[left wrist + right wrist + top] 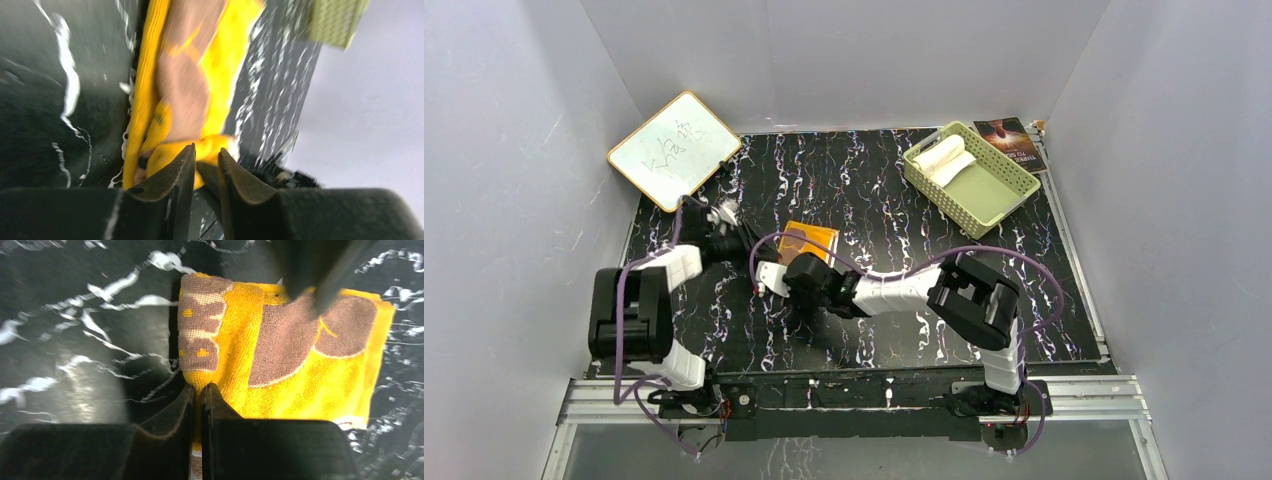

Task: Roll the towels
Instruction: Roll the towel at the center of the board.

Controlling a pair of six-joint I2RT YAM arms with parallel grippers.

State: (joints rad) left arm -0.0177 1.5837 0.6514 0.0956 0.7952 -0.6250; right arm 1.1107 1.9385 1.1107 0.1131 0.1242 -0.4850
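From above, you see the yellow towel [812, 241] lying near the middle of the black tabletop [904, 210], one end folded over, with both arms reaching to it, and the cream towel [943, 157] lying in the green basket [999, 190]. In your left wrist view, which is blurred, the left pincer [206, 156] stands slightly spread at the yellow towel's edge, with nothing between its tips. In your right wrist view, the right pincer [198, 390] is pressed together, pinching that towel's edge.

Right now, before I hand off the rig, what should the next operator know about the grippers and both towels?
Left gripper: jaws narrowly apart, empty, by the yellow towel.
Right gripper: shut on an edge of that towel.
The yellow towel lies mid-table, only partly rolled.
Cream towel: rolled, in the green basket.
Remaining: finish rolling the yellow one.
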